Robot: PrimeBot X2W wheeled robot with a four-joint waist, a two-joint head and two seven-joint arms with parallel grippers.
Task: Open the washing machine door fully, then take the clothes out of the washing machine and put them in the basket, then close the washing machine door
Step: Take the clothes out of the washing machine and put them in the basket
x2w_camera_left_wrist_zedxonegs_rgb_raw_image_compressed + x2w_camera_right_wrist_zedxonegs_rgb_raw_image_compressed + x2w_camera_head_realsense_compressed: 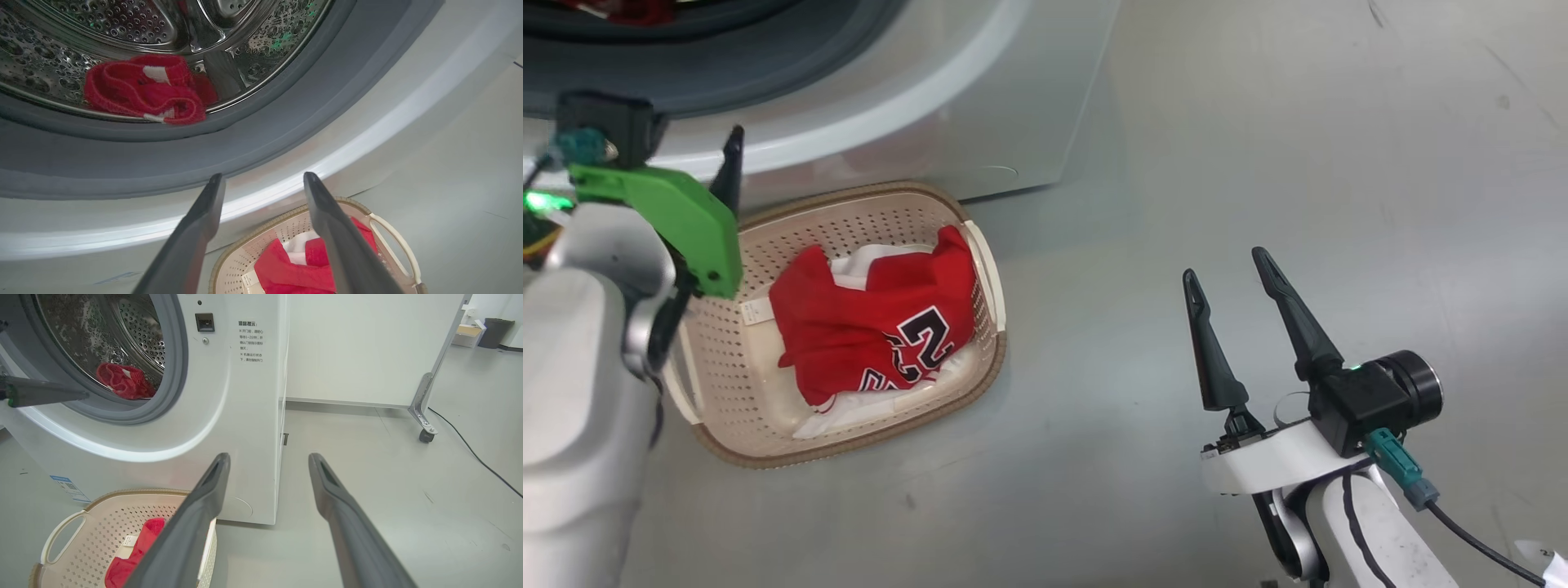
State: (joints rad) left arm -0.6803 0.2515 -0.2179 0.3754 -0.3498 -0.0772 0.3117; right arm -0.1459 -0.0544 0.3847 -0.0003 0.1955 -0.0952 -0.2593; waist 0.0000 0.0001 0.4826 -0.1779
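Looks like a lab or test room: a washer (249,416) stands alone on a bare grey floor (388,477), right of it a white partition (359,347) on a castor (426,436), with a loose cable (470,449).

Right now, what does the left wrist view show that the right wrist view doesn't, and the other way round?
Left wrist view adds: the steel paddle, white trim on the red garment in the drum, and white fabric under the red in the basket.
Right wrist view adds: the right tool, open over the floor, the printed notice, the blue label, a castered frame leg and a cable.
Shared: the red garment at the drum's front edge, the grey gasket, the basket, and the open left tool, one finger at the right wrist view's left edge.
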